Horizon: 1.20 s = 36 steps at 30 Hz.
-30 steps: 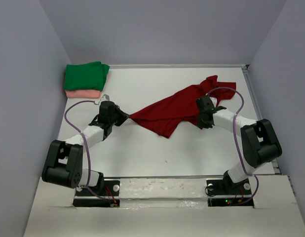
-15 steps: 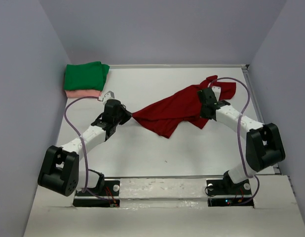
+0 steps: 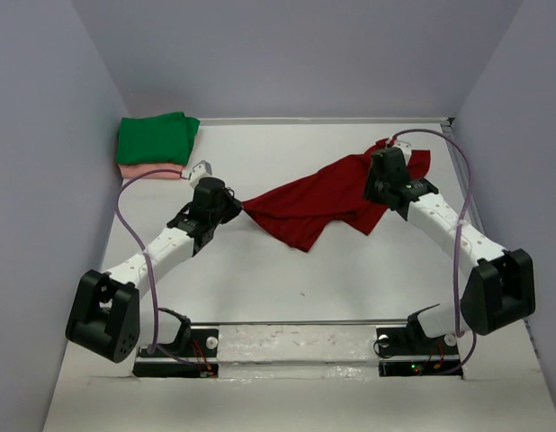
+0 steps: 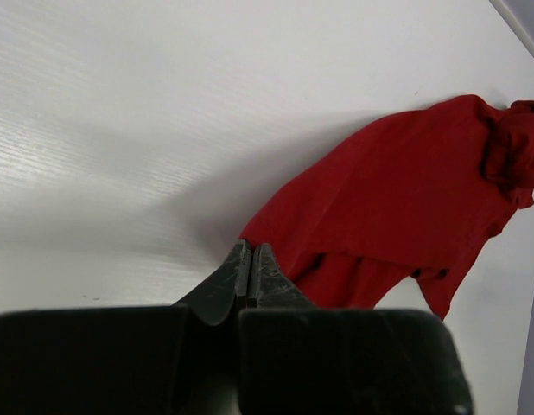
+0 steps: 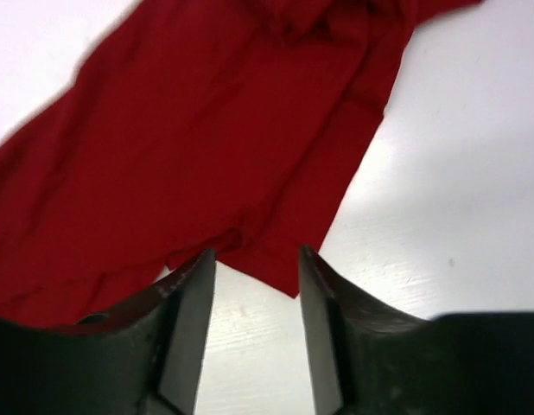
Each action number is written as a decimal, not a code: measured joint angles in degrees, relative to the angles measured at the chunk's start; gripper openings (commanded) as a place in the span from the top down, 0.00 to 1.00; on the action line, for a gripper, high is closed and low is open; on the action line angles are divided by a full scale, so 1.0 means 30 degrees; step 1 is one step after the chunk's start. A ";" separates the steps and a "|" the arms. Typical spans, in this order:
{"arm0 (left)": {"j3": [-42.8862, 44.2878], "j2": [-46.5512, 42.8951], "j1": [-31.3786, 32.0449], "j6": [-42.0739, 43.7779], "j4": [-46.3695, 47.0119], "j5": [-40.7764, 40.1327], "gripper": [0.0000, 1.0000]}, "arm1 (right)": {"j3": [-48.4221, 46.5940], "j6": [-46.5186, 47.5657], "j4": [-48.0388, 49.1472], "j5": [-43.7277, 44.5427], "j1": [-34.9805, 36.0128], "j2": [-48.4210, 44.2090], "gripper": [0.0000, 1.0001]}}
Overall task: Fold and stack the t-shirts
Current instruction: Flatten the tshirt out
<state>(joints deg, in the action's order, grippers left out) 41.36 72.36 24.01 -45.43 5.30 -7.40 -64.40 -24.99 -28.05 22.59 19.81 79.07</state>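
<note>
While the left end effector (image 3: pixel 231 208) pinches a corner of the dark red t-shirt (image 3: pixel 318 196), the right end effector (image 5: pixel 257 259) hangs released over its hem; shirt sprawls mid-counter (image 3: pixel 278 270); green t-shirt (image 3: pixel 156 138) folded atop pink t-shirt (image 3: pixel 150 171), far-left corner

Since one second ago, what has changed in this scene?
The right fingers opened and let go of the dark red t-shirt, moving toward the far edge. The left fingers crept forward, still pinching its corner. The green t-shirt and pink t-shirt stayed stacked.
</note>
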 measured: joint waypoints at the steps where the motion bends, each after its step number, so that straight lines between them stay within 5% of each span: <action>1: 0.0000 0.0015 0.0000 0.0000 0.0000 -0.0007 1.00 | 0.0291 -0.0131 0.0000 -0.0117 0.0000 0.0291 0.58; 21: -0.0007 0.0896 -0.0357 -0.0007 0.0197 0.0590 1.00 | 0.3075 -0.1719 0.1013 -0.1814 -0.0189 0.5085 0.58; 36: -0.0044 0.1005 -0.0838 0.0000 0.0627 0.1166 1.00 | 0.3257 -0.2980 0.0903 -0.1734 -0.0364 0.5158 0.57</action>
<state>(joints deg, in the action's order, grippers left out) 41.23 75.37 21.50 -45.43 7.18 -3.90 -54.63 -33.93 -25.34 17.39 18.72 94.54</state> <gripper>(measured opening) 0.014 0.426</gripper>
